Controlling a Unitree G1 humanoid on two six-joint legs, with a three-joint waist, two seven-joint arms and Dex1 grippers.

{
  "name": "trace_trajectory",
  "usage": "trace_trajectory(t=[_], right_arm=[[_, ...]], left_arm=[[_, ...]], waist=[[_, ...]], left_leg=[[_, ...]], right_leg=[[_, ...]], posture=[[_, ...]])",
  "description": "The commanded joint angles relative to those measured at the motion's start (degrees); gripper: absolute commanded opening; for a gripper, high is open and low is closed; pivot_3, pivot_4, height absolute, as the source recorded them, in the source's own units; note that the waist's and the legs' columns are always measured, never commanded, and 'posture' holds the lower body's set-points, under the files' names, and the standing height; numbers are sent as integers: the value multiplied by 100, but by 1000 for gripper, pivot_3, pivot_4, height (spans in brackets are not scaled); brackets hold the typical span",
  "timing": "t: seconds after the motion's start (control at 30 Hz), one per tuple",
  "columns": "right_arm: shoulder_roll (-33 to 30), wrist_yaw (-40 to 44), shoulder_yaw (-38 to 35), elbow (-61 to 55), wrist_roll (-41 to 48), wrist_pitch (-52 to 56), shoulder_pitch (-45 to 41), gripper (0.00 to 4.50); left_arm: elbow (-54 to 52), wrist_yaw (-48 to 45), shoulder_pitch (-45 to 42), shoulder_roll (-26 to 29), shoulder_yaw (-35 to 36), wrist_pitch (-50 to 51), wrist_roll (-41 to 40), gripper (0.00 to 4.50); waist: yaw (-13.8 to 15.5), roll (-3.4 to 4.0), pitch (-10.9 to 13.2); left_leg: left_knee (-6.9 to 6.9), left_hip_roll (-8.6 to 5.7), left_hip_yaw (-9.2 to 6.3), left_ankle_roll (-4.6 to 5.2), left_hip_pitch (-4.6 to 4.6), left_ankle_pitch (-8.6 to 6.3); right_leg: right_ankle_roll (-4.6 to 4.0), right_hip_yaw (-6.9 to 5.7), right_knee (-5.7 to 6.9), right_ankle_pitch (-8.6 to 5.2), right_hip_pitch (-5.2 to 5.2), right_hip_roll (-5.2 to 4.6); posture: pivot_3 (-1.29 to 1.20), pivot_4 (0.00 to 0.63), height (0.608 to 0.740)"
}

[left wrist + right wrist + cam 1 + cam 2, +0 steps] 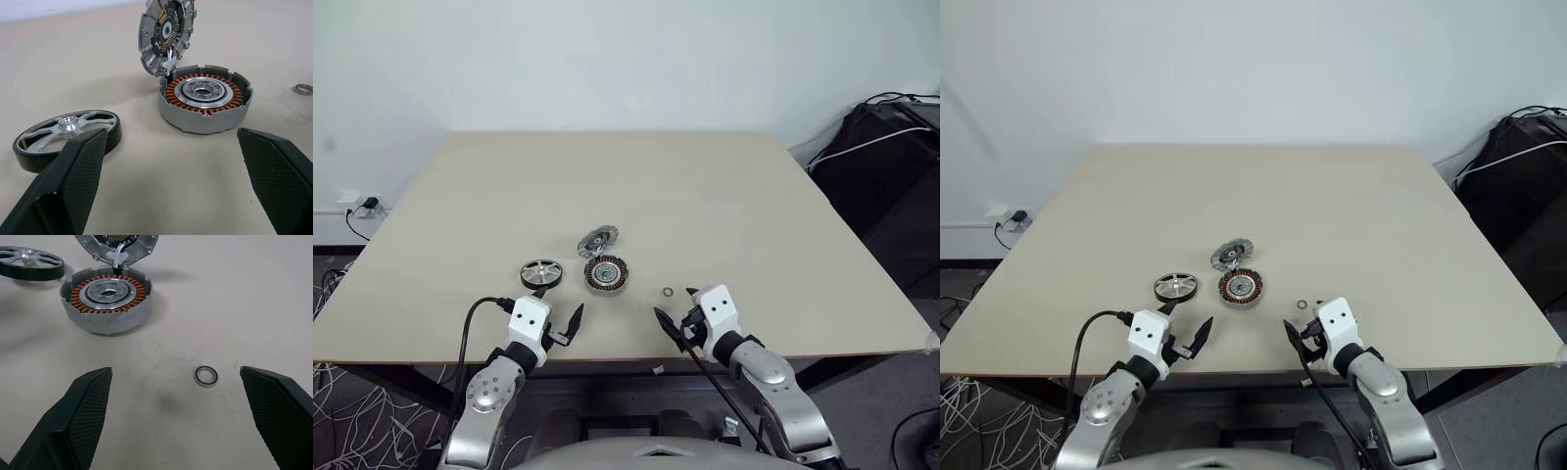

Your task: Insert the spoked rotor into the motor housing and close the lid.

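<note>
Claws (565, 315) (674, 313) (both wide open, empty) flank a small ring (206, 376) near the motor housing (606, 275).

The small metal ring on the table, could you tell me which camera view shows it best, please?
The right wrist view: the small metal ring lies unobstructed between that gripper's open fingers. The left wrist view catches it at the frame's edge; both eye views show a speck near the right gripper.
</note>
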Motion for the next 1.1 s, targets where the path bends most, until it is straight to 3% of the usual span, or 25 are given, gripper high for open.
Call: trace_trajectory(t=[0.03, 0.5, 0.7, 1.1], right_arm=[[-41, 69, -30, -173, 58, -107, -60, 4500], [1, -70, -29, -73, -85, 104, -152, 4500], [309, -563, 85, 563, -439, 252, -711, 4500], [693, -608, 160, 2261, -542, -46, -1803, 4500]], left_arm=[[-88, -71, -63, -10, 1, -3, -94, 4493], [-95, -398, -64, 4, -75, 144, -172, 4493], [-33, -350, -110, -41, -90, 158, -108, 4493], [-82, -399, -103, -41, -66, 224, -191, 4493]], waist=[[0, 0, 0], [-3, 0, 0], [-13, 0, 0], [-35, 3, -1]], left_leg=[[0, 0, 0, 0, 0, 0], [0, 0, 1, 0, 0, 0], [1, 1, 1, 0, 1, 0], [1, -2, 1, 17, 2, 10]], right_leg=[[0, 0, 0, 0, 0, 0], [1, 0, 0, 0, 0, 1], [-2, 0, 1, 2, 0, 3], [-4, 0, 2, 3, 3, 6]], posture=[[0, 0, 740], [0, 0, 740], [0, 0, 740], [0, 0, 740]])
